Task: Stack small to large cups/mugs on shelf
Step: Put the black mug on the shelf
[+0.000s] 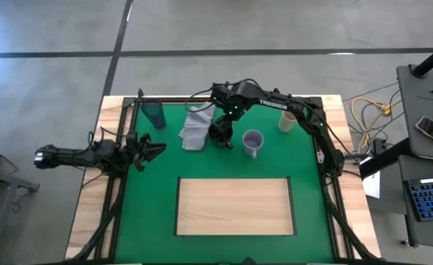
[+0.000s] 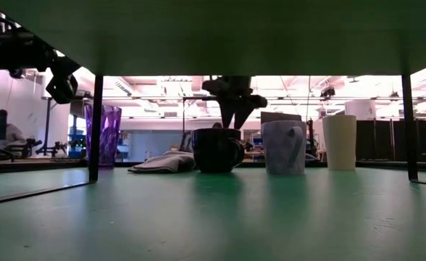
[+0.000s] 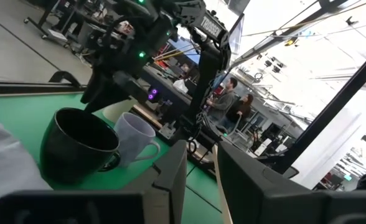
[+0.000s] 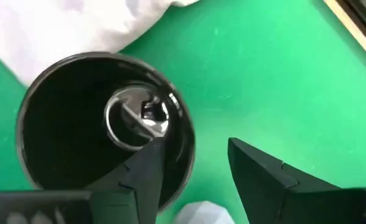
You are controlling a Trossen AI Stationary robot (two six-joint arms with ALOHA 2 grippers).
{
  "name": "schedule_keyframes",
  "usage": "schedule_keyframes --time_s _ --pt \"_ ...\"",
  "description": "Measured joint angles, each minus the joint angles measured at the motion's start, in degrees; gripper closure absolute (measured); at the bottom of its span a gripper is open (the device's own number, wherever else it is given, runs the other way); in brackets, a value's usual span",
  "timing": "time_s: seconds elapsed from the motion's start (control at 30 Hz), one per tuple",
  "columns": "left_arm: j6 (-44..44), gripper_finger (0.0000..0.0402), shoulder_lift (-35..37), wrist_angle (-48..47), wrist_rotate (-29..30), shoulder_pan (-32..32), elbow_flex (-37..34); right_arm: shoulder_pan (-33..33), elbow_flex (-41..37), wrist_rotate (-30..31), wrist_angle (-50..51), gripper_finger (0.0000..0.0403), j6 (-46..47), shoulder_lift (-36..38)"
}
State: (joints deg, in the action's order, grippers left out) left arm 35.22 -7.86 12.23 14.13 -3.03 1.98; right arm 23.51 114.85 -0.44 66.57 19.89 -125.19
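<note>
Cups are all sitting on the green mat (image 1: 150,199) at the far side of the worktop, and none is on the shelf (image 1: 235,206) yet, so we are judging the task as barely started. We are seeing the black mug (image 1: 220,134) beside the grey cloth (image 1: 194,129), then the lavender-grey mug (image 1: 252,141) near it, the cream cup (image 1: 287,121) farther right, and the teal-and-purple tumbler (image 1: 154,114) well apart at the far left. The shelf board is lying bare at the near side.

We are watching the right gripper (image 4: 192,165) hovering right over the black mug's rim, jaws parted, one finger inside the bowl and the other outside the wall, nothing clamped yet as far as we can tell. We are reading this as the first pick being set up.

The left gripper (image 1: 152,150) is waiting at the left edge of the mat, jaws a little apart and empty, pointing toward the mugs.

Left to do, by our judgement: all four vessels, ordered by size on the shelf.
</note>
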Motion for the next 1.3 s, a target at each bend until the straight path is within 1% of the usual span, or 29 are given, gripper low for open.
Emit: schedule_keyframes --time_s 0.23,0.37,0.43,0.57,0.77,0.83,0.87,0.97,1.03,1.2,1.3 --pt "0.08 0.0324 0.00 0.02 0.07 0.00 -0.02 0.02 -5.04 -2.84 -4.87 0.0231 1.70 0.00" --pt "0.15 0.0324 0.00 0.02 0.09 0.00 -0.02 0.15 -6.13 -2.64 -5.82 0.0233 3.04 0.00" --pt "0.15 0.0324 0.00 0.04 0.19 0.00 -0.02 0.17 -6.13 -2.48 -5.93 0.0241 3.04 0.04" --pt "0.37 0.0324 0.00 0.05 0.94 0.00 -0.02 0.13 -5.49 -0.64 -5.51 0.0287 2.59 0.06" --pt "0.41 0.0324 0.00 0.16 0.98 0.02 -0.02 0.15 -6.52 -0.68 -5.53 0.0366 2.78 0.11" --pt "0.39 0.0324 0.00 0.17 0.98 0.02 -0.02 0.15 -6.37 -0.85 -5.64 0.0383 2.58 0.11" --pt "0.39 0.0324 0.00 0.17 0.97 0.02 -0.02 0.15 -6.06 -0.99 -5.20 0.0385 2.59 0.11" --pt "0.37 0.0324 0.00 0.24 0.98 0.02 -0.02 0.15 -3.48 -0.57 -2.51 0.0386 2.59 0.11" --pt "0.37 0.0324 0.00 0.26 1.13 0.02 -0.02 0.14 -0.28 -0.68 0.61 0.0386 2.63 0.25" --pt "0.08 0.0324 0.09 0.38 2.44 0.02 -0.02 -1.83 11.29 1.10 11.76 0.0388 4.88 1.50" --pt "-1.94 0.0324 0.09 0.56 4.13 0.02 0.14 -3.77 18.37 0.48 17.30 0.0388 8.87 1.60"
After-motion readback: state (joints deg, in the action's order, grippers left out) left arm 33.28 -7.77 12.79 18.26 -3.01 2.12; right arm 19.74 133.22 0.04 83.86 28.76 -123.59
